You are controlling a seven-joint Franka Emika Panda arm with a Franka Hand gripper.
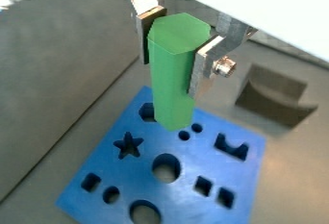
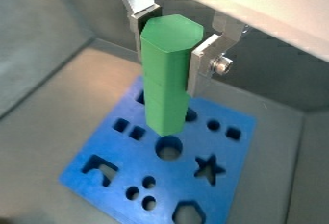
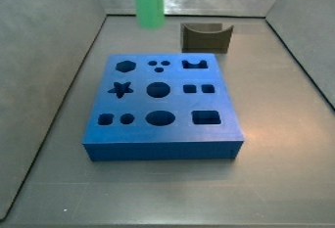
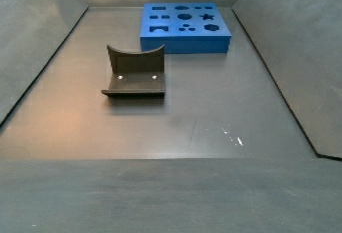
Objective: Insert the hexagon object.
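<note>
Alignment is what this step needs, by my reading: the pincer (image 1: 180, 47) is clamped on the upper part of the hexagon object (image 1: 170, 74), which hangs upright in the air above the blue block (image 1: 122, 185), clear of its top face. In both wrist views the silver fingers (image 2: 205, 60) press flat against opposite sides of the green peg. A side view shows the peg's lower end (image 3: 149, 7) up near the far wall, above the block's far-left corner region.

To do it well, the peg's tip should be carried over the six-sided hole (image 2: 189, 212), its flats turned to match the hole's edges, and then lowered straight and slowly; any tilt would likely jam it on the rim.

The blue block's (image 3: 164, 124) cut-outs all look empty: a star (image 3: 121, 89), round holes, squares, a notched shape, none with anything in it. The dark grey block (image 4: 134, 74) with a curved notch sits apart on the tabletop (image 4: 201, 127), holding nothing.
</note>
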